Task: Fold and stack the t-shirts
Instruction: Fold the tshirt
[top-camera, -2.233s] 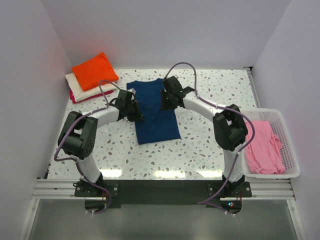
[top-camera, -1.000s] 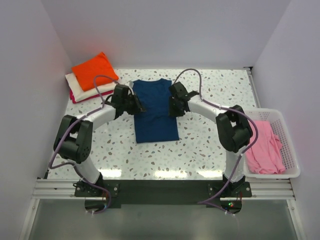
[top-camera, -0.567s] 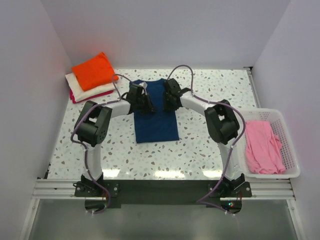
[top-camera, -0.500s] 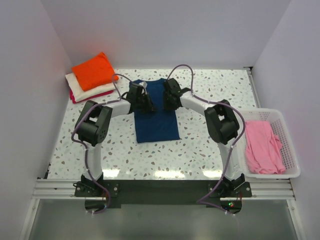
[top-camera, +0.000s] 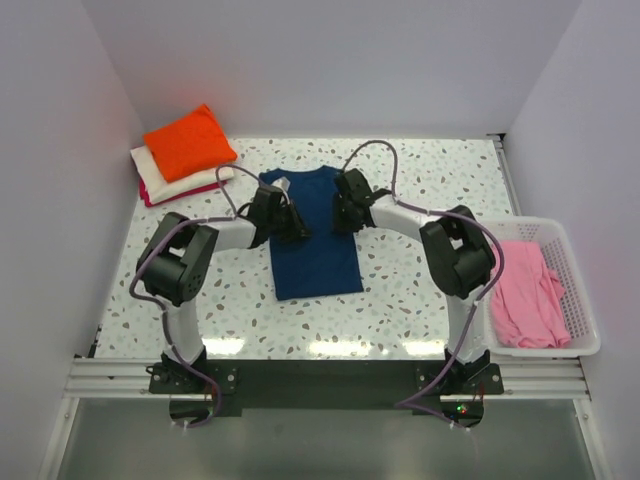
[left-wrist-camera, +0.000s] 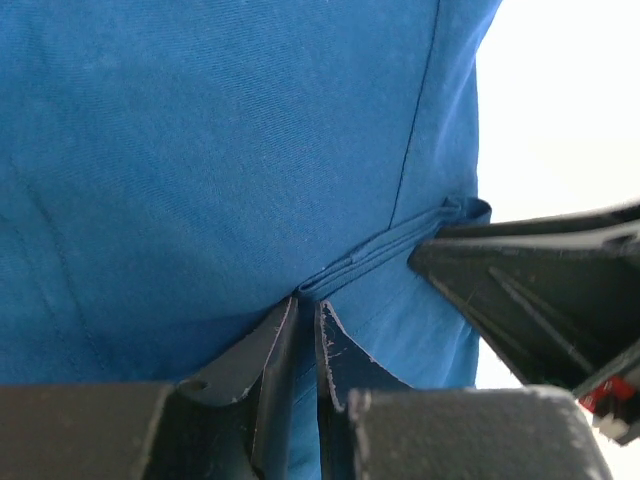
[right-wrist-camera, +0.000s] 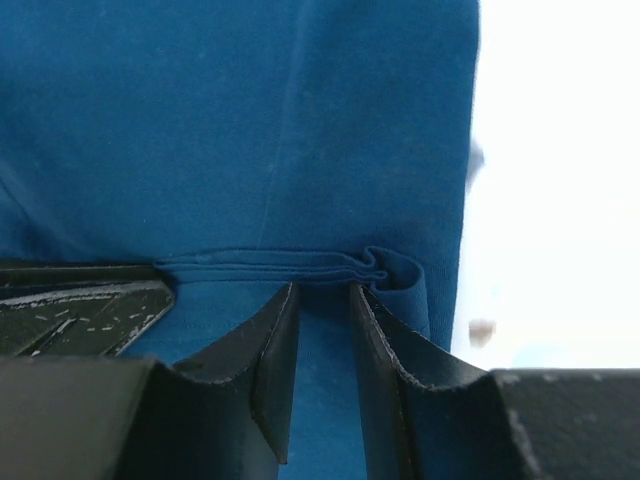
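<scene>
The navy blue t-shirt (top-camera: 315, 262) lies folded into a long strip at the middle of the table, its collar at the far end. My left gripper (top-camera: 293, 224) is shut at a raised fold of it near its middle, seen close in the left wrist view (left-wrist-camera: 308, 305). My right gripper (top-camera: 340, 216) is part open at the same fold near the right edge, seen close in the right wrist view (right-wrist-camera: 323, 295). Navy fabric (left-wrist-camera: 220, 150) fills both wrist views (right-wrist-camera: 250, 120). An orange t-shirt (top-camera: 188, 140) tops a stack on cream (top-camera: 165, 178) and magenta (top-camera: 160, 197) ones at the far left.
A white slotted basket (top-camera: 545, 348) stands at the right edge of the table and holds a crumpled pink t-shirt (top-camera: 525, 290). White walls close in the table on the left, far and right sides. The arm bases stand at the near edge.
Both grippers have come down onto the shirt, and it has shifted a little toward the near edge.
</scene>
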